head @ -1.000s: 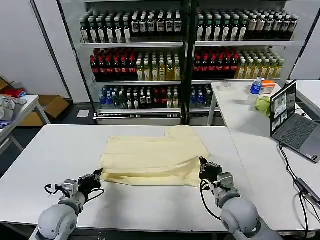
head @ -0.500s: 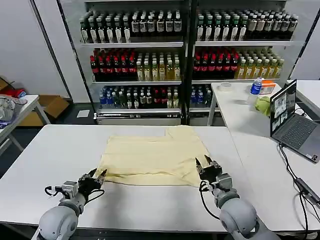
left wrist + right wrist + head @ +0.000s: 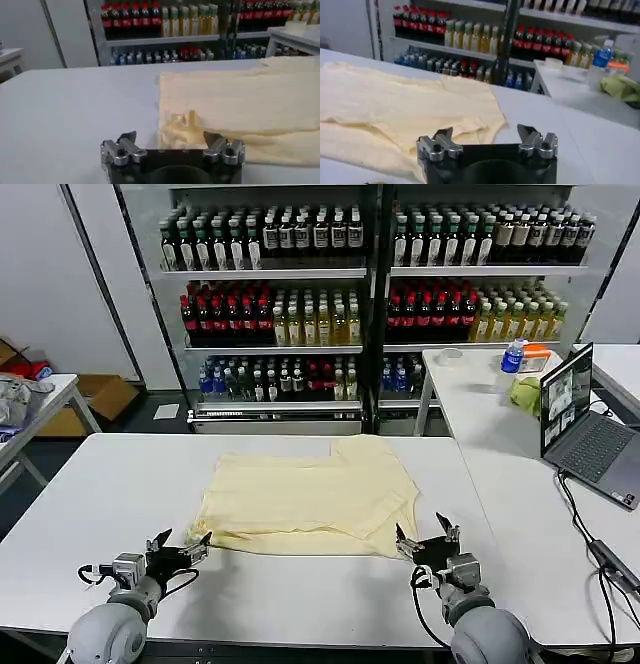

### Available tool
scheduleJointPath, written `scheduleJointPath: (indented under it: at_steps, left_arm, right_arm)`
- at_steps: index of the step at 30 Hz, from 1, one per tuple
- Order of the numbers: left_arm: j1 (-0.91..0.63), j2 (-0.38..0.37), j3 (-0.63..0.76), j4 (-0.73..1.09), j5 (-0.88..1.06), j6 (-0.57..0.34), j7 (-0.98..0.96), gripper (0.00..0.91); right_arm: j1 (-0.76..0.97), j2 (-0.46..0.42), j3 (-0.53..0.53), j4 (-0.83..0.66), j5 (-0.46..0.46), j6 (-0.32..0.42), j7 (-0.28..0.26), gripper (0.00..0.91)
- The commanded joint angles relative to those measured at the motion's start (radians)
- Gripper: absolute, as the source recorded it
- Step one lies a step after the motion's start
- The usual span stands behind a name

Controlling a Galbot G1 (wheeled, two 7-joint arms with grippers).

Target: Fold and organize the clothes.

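Pale cream-yellow thin cotton T-shirt [image 3: 308, 502], folded once, freshly let go by both grippers.

The shirt lies at the centre of the white table [image 3: 120, 484], its doubled near hem now resting flat at about six o'clock. A second ago both grippers pinched that hem's corners; now the left gripper [image 3: 180, 547], at seven o'clock of the shirt, has backed off with fingers spread and nothing between them, just clear of the corner. The right gripper [image 3: 427, 539], at five o'clock, has likewise pulled back, fingers apart and empty. By my reckoning the far-to-near fold is finished, and the next step is probably to grip the near hem's corners again.
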Motion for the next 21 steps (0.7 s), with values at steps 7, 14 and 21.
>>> scheduleJointPath:
  at_steps: [7,14,21]
  left_arm:
    - [-0.067,0.015,0.009,0.081,-0.057,0.006,-0.004,0.171]
    - [-0.076,0.014,0.027,0.094,-0.048,0.008,-0.004,0.030]
    - [-0.081,0.006,0.038,0.111,-0.045,0.017,-0.002,0.020]
  right_arm:
    - [-0.031,0.028,0.007,-0.007,0.124,-0.036,0.059,0.907]
    - [-0.034,0.031,-0.006,-0.026,0.166,-0.036,0.065,0.000]
    - [-0.022,0.023,-0.015,-0.045,0.184,-0.035,0.066,0.000]
